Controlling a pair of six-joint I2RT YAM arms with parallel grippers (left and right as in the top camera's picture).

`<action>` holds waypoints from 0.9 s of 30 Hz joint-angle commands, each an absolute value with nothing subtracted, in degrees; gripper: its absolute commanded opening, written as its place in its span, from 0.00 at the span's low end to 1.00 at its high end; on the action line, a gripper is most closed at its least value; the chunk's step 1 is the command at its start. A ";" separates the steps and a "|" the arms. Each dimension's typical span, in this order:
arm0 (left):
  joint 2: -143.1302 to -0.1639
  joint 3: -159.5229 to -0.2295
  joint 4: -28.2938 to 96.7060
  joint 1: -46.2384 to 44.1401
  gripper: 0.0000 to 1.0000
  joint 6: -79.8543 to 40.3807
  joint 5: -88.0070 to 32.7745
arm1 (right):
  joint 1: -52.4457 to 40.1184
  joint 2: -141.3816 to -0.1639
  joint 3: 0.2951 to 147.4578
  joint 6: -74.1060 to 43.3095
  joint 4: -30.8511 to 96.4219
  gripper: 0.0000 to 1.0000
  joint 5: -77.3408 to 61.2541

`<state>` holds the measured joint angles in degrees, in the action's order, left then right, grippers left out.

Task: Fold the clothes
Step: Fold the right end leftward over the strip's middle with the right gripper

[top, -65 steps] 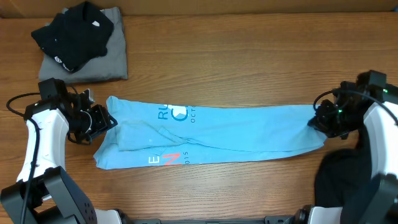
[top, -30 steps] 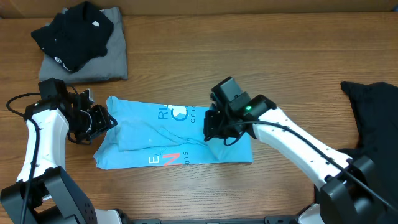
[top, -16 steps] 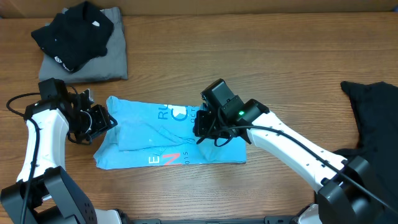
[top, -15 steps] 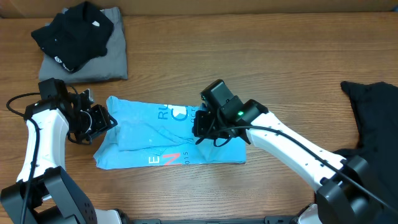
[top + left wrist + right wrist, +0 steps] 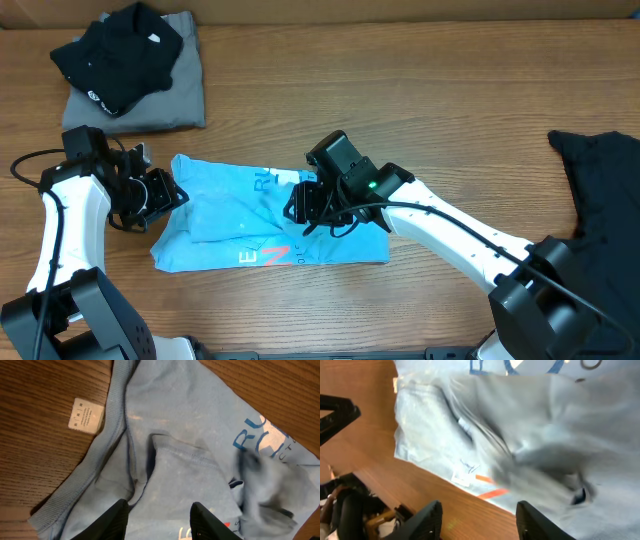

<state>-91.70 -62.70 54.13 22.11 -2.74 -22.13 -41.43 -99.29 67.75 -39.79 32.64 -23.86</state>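
The light blue T-shirt (image 5: 230, 225) lies folded over on itself across the left middle of the table, with its printed lettering partly showing. My right gripper (image 5: 298, 208) hangs over the shirt's middle, just above the doubled layer. In the right wrist view this gripper (image 5: 481, 522) is open, with only the table and blurred shirt cloth (image 5: 430, 425) beneath it. My left gripper (image 5: 170, 195) sits at the shirt's left end. In the left wrist view it (image 5: 161, 522) is open above the collar area of the shirt (image 5: 190, 425), pinching nothing.
A black garment (image 5: 115, 55) rests on a folded grey one (image 5: 175, 100) at the back left. Another black garment (image 5: 600, 190) lies at the right edge. A small white label (image 5: 86, 415) lies on the wood beside the collar.
My right gripper carried the shirt's right end leftward over the rest, shortening the shirt, then opened and let the cloth drop. The left arm has not moved.
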 commanded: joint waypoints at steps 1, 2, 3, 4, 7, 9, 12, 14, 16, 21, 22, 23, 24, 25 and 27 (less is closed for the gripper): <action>-91.61 -62.37 54.19 21.71 0.44 -1.45 -23.00 | -40.99 -96.82 70.81 -35.46 34.35 0.52 -24.77; -91.61 -62.37 54.22 21.71 0.44 -1.48 -23.00 | -40.73 -96.03 71.42 -35.53 35.77 0.52 -23.20; -91.61 -62.37 54.24 21.71 0.44 -1.48 -23.00 | -40.42 -95.33 71.85 -35.55 36.88 0.52 -21.65; -91.61 -62.37 54.22 21.71 0.44 -1.48 -23.00 | -39.90 -94.56 72.23 -35.57 38.04 0.52 -20.05; -91.61 -62.37 54.15 21.71 0.44 -1.45 -23.00 | -37.60 -93.51 72.38 -35.62 40.36 0.51 -18.22; -91.61 -62.37 54.13 21.71 0.44 -1.48 -23.00 | -35.68 -93.65 72.36 -35.81 42.30 0.40 -18.22; -91.61 -62.37 54.11 21.71 0.44 -1.45 -22.98 | -33.56 -94.48 72.34 -35.83 44.40 0.32 -18.24; -91.61 -62.37 54.02 21.71 0.44 -1.48 -22.98 | -32.97 -95.96 72.34 -36.58 45.21 0.31 -18.28; -91.61 -62.37 53.91 21.71 0.44 -1.48 -23.00 | -32.97 -98.00 72.34 -38.17 46.26 0.31 -18.98; -91.61 -62.37 53.93 21.71 0.44 -1.45 -22.98 | -33.15 -105.08 72.34 -38.24 46.57 0.29 -21.39; -91.61 -62.37 53.93 21.71 0.44 -1.45 -23.00 | -33.21 -106.52 72.34 -38.92 46.44 0.29 -22.79; -91.61 -62.37 53.93 21.71 0.44 -1.48 -23.00 | -33.39 -107.66 72.34 -39.38 46.35 0.29 -24.16; -91.61 -62.37 53.95 21.71 0.44 -1.45 -22.98 | -33.80 -108.81 72.34 -39.44 45.87 0.29 -26.41; -91.61 -62.37 53.93 21.71 0.44 -1.48 -23.00 | -34.59 -110.08 72.34 -39.16 45.17 0.29 -29.74; -91.61 -62.37 53.95 21.71 0.44 -1.48 -23.00 | -36.67 -110.98 72.34 -37.41 43.68 0.29 -34.74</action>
<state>-91.70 -62.70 54.04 22.11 -2.74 -22.13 -33.61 -109.84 71.33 -38.54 45.41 -25.02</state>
